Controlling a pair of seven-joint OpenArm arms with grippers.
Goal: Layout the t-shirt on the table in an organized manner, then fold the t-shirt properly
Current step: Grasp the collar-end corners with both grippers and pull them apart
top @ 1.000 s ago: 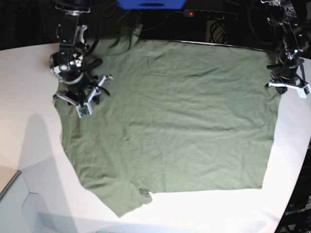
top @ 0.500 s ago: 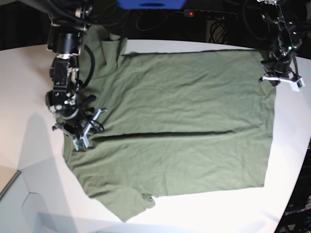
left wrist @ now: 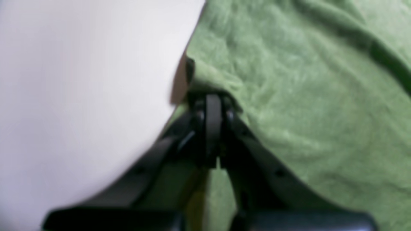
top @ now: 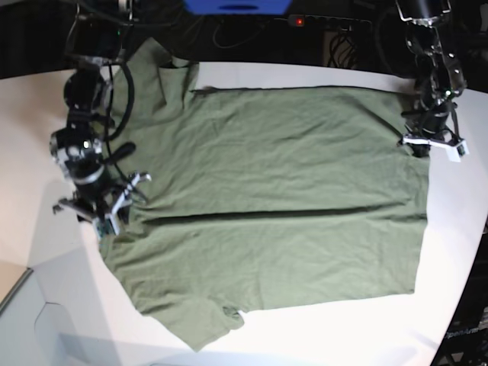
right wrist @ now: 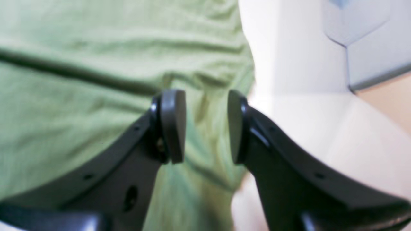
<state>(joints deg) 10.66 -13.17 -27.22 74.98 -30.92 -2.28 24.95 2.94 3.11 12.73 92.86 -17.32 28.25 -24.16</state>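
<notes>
The olive-green t-shirt (top: 282, 198) lies spread flat on the white table (top: 30, 114), with a long straight crease across its middle. My left gripper (top: 422, 147) is at the shirt's far right edge. In the left wrist view my left gripper (left wrist: 208, 96) is shut, with the hem of the t-shirt (left wrist: 305, 96) pinched at its tip beside the bare table (left wrist: 80, 96). My right gripper (top: 113, 212) is at the shirt's left edge. In the right wrist view my right gripper (right wrist: 205, 125) stands open, its pads apart over the t-shirt (right wrist: 80, 64) near the cloth's border. Whether the pads touch the cloth I cannot tell.
Beyond the table's far edge lie a blue object (top: 236, 6), a black power strip with a red light (top: 299, 20) and cables. A grey panel (top: 30, 328) sits at the front left corner. The table's curved edge (top: 469, 259) runs close to the shirt's right side.
Both grippers came toward the near side and the shirt shifted with them. Its far edge now lies on the table, and a long crease has formed across the middle.
</notes>
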